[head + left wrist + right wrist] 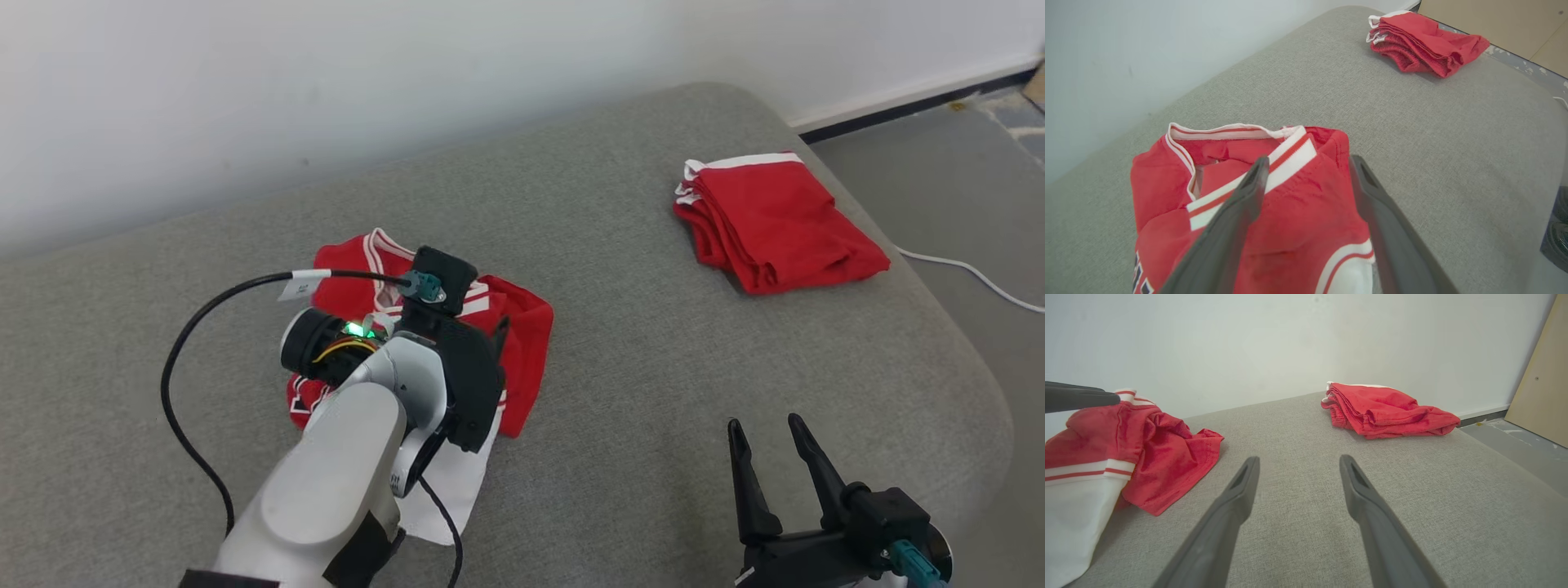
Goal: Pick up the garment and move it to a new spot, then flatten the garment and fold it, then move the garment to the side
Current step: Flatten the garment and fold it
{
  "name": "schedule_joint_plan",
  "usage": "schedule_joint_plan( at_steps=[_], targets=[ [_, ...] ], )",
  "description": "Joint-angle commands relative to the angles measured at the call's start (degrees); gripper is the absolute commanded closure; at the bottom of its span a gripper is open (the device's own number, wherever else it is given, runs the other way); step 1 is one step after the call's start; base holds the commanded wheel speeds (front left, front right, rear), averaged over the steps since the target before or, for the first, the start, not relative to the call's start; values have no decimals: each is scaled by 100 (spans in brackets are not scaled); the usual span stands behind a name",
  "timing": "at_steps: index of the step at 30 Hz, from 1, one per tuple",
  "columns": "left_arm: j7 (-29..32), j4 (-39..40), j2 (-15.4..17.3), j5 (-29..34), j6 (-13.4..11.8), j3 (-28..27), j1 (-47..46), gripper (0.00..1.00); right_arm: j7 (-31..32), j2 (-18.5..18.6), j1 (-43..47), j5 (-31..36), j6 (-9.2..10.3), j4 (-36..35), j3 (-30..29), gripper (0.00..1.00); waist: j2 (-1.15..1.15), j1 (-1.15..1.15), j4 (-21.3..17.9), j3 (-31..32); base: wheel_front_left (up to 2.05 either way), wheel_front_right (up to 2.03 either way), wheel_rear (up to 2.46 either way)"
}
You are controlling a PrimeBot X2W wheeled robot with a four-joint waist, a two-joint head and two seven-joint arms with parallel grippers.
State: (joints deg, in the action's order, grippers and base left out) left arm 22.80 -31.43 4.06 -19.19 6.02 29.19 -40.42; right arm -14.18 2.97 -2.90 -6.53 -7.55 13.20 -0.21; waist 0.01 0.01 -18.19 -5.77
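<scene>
Grey upholstered cushion (653, 367), backed by a white wall, spans the head view. Left of its centre lies the crumpled red-and-white garment (526, 343), partly covered by the left arm (343, 465) stretched over it. A black cable (175, 367) loops beside the arm. A folded red pile (775, 220) sits well apart near the far right corner. The right gripper (763, 425) stands at the lower right over bare cushion, its fingers spread.

From the left wrist, the left gripper (1309, 161) holds its fingers wide apart over the garment. Red cloth and a white-striped band show between them, and nothing is pinched. Whether the tips touch the cloth I cannot tell.

From the right wrist, the right gripper's fingers stand apart above bare grey fabric. The garment lies to their left, with a dark finger of the left gripper above it. The folded pile rests ahead by the wall.
</scene>
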Motion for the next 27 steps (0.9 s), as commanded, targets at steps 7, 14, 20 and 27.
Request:
schedule_joint_plan(
  at_steps=[7, 14, 20, 27],
  targets=[
    [389, -583, -41, 269, -561, 123, -398, 0, -85, -18, -58, -53, 14, 91, 29, 0, -1, -1, -426, -204, 0, 0, 0],
    [424, -597, -35, 162, -676, 78, -359, 72, -95, -18, -11, -41, 14, 79, -22, 0, -1, -1, -312, -190, 0, 0, 0],
    [322, -412, 4, 51, -628, 75, -260, 100, -101, -18, -6, 39, 14, 80, -12, 0, -1, -1, -74, -89, 0, 0, 0],
    [-841, 44, -99, -116, -440, 71, -777, 100, -104, -18, -105, 53, 14, 109, 112, 0, -1, -1, 19, -51, 0, 0, 0]
  ],
)
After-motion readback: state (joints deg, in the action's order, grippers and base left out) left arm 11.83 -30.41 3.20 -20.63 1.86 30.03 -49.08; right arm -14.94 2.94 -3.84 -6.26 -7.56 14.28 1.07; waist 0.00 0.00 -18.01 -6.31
